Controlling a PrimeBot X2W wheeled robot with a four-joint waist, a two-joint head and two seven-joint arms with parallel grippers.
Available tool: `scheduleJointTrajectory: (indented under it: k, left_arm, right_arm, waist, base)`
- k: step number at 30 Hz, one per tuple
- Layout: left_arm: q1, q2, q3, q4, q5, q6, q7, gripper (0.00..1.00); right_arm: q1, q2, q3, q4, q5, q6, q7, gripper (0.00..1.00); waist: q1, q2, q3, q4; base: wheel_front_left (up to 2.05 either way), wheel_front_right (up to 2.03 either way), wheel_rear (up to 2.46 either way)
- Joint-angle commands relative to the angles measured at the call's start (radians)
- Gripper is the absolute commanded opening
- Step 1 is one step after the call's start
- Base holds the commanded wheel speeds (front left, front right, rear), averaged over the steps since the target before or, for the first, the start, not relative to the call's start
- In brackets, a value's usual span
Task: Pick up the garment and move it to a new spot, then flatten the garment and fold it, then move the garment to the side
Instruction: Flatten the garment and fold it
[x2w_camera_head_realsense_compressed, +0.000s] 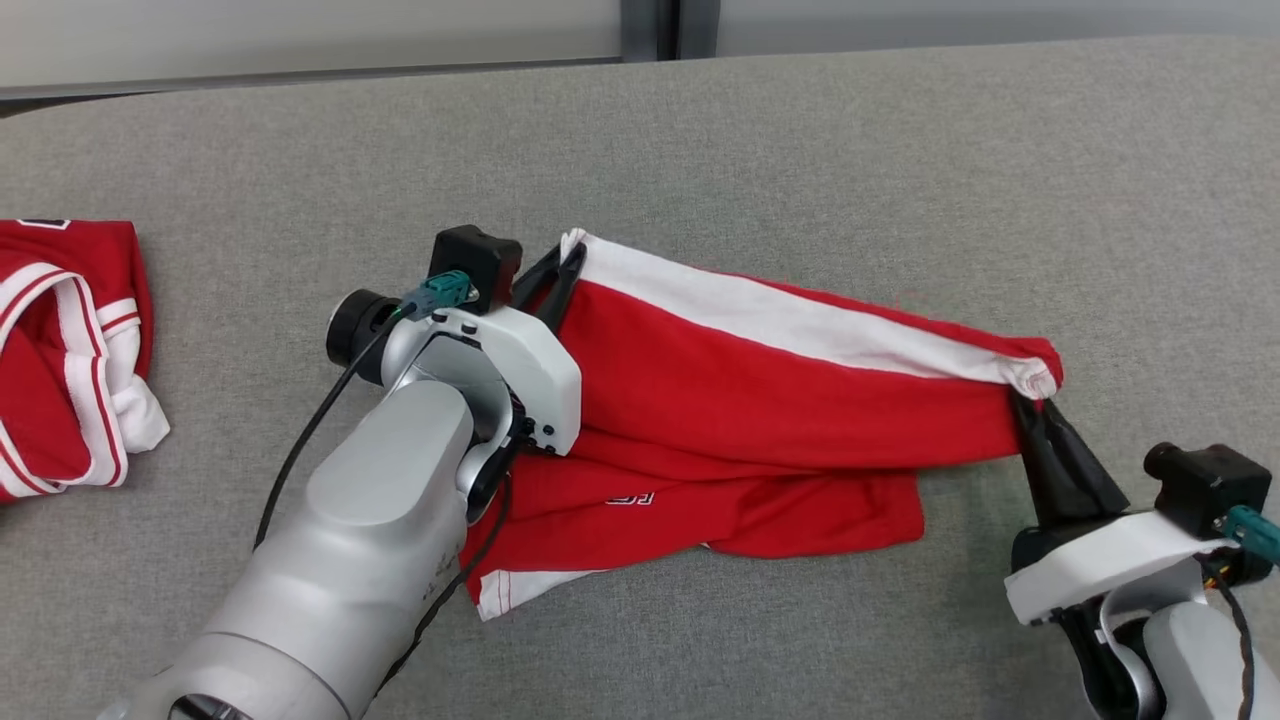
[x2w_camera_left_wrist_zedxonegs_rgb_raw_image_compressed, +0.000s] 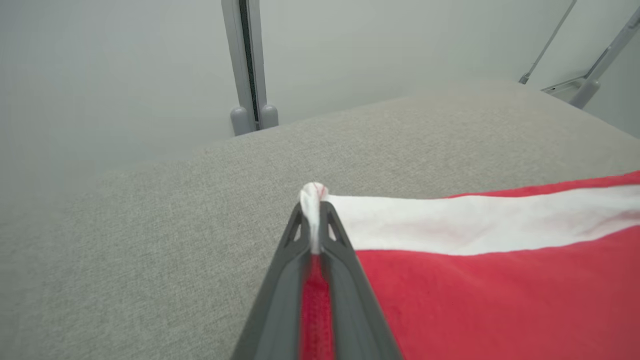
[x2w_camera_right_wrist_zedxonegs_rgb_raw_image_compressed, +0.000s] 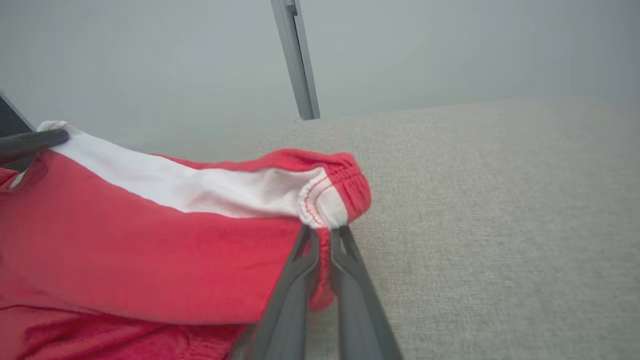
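Both my arms reach toward the far edge of the grey table (x2w_camera_head_realsense_compressed: 800, 150). The left pincer (x2w_camera_head_realsense_compressed: 566, 266) and right pincer (x2w_camera_head_realsense_compressed: 1030, 408) pinch the ends of the red-and-white fabric garment (x2w_camera_head_realsense_compressed: 780, 400), stretched left-right.

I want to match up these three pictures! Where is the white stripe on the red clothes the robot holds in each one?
Head view: white stripe runs slantwise across the middle, along the top of the red garment.
Left wrist view: white stripe at middle right, starting at the left end effector.
Right wrist view: white stripe left of centre, ending at the right end effector.
Shared landmark: the grey table under it.
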Motion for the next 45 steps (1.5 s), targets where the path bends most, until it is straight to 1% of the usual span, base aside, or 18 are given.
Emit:
scheduleJointTrajectory:
  k: [1, 4, 7, 11, 15, 18, 19, 22, 25, 27, 29, 32, 36, 41, 42, 45]
  left_arm:
    - [-0.005, 0.009, 0.011, -0.008, -0.004, 0.01, -0.029, 0.0]
    - [-0.011, 0.033, 0.037, -0.048, -0.006, 0.022, -0.069, 0.0]
    - [-0.014, 0.062, 0.067, -0.121, -0.004, 0.041, -0.089, 0.0]
    - [-0.015, 0.126, 0.114, -0.265, 0.007, 0.073, -0.098, 0.0]
    - [-0.021, 0.194, 0.154, -0.431, 0.018, 0.109, -0.098, 0.0]
    - [-0.017, 0.244, 0.172, -0.548, 0.017, 0.135, -0.066, 0.0]
    - [-0.017, 0.244, 0.172, -0.548, 0.017, 0.135, -0.066, 0.0]
    - [0.014, 0.279, 0.184, -0.635, 0.009, 0.159, -0.03, 0.0]
    - [0.026, 0.302, 0.194, -0.689, 0.0, 0.178, -0.001, 0.0]
    - [0.014, 0.304, 0.198, -0.708, -0.01, 0.179, 0.014, 0.0]
    - [-0.016, 0.3, 0.201, -0.694, -0.016, 0.17, 0.023, 0.0]
    - [-0.082, 0.284, 0.205, -0.634, -0.022, 0.143, 0.025, 0.0]
    - [-0.185, 0.247, 0.227, -0.503, -0.026, 0.102, -0.033, 0.0]
    - [-0.331, 0.203, 0.274, -0.336, -0.005, 0.064, -0.091, 0.0]
    - [-0.378, 0.195, 0.289, -0.285, 0.015, 0.049, -0.098, 0.0]
    - [-0.398, 0.175, 0.294, -0.212, 0.049, 0.027, -0.099, 0.0]
  right_arm:
    - [-0.014, -0.012, -0.006, -0.038, -0.008, 0.0, -0.002, 0.0]
    - [-0.045, -0.033, -0.01, -0.125, -0.014, 0.0, 0.028, 0.0]
    - [-0.073, -0.053, -0.02, -0.204, -0.025, 0.0, 0.074, 0.0]
    - [-0.123, -0.082, -0.044, -0.293, -0.037, 0.0, 0.131, 0.0]
    - [-0.17, -0.1, -0.083, -0.357, -0.04, 0.0, 0.17, 0.0]
    - [-0.193, -0.1, -0.105, -0.385, -0.041, 0.0, 0.2, 0.0]
    - [-0.193, -0.1, -0.105, -0.385, -0.041, 0.0, 0.2, 0.0]
    - [-0.2, -0.092, -0.116, -0.398, -0.035, -0.001, 0.217, 0.0]
    - [-0.214, -0.084, -0.121, -0.398, -0.028, -0.001, 0.229, 0.0]
    - [-0.238, -0.084, -0.124, -0.387, -0.024, -0.001, 0.234, 0.0]
    - [-0.281, -0.084, -0.12, -0.364, -0.018, -0.001, 0.235, 0.0]
    - [-0.378, -0.078, -0.104, -0.306, -0.013, -0.001, 0.227, 0.0]
    - [-0.548, -0.05, -0.07, -0.185, -0.007, -0.001, 0.181, 0.0]
    - [-0.758, 0.004, -0.02, -0.001, -0.011, -0.001, 0.086, 0.0]
    - [-0.824, 0.025, 0.0, 0.084, -0.017, -0.001, 0.046, 0.0]
    - [-0.884, 0.056, 0.051, 0.213, -0.035, -0.001, -0.004, 0.0]
  waist:
    - [0.0, 0.0, -0.02, 0.001]
    - [0.0, 0.0, -0.051, 0.0]
    - [0.0, 0.0, -0.087, 0.008]
    - [0.0, 0.0, -0.13, 0.026]
    - [0.0, 0.0, -0.163, 0.042]
    - [0.0, 0.0, -0.174, 0.048]
    - [0.0, 0.0, -0.174, 0.048]
    - [0.0, 0.0, -0.178, 0.049]
    - [0.0, 0.0, -0.165, 0.046]
    - [0.0, 0.0, -0.144, 0.044]
    - [0.0, 0.0, -0.121, 0.042]
    - [0.0, 0.0, -0.081, 0.033]
    - [0.0, 0.0, -0.043, 0.017]
    - [0.0, 0.0, -0.028, -0.005]
    - [0.0, 0.0, -0.026, -0.011]
    - [0.0, 0.0, -0.019, -0.014]
  base:
    - [0.0, 0.0, 0.0]
    - [0.0, 0.0, 0.0]
    - [0.0, 0.0, 0.0]
    - [0.0, 0.0, 0.0]
    - [0.0, 0.0, 0.0]
    - [0.0, 0.0, 0.0]
    - [0.0, 0.0, 0.0]
    - [0.0, 0.0, 0.0]
    - [0.0, 0.0, 0.0]
    - [0.0, 0.0, 0.0]
    - [0.0, 0.0, 0.0]
    - [0.0, 0.0, 0.0]
    - [0.0, 0.0, 0.0]
    - [0.0, 0.0, 0.0]
    - [0.0, 0.0, 0.0]
    - [0.0, 0.0, 0.0]
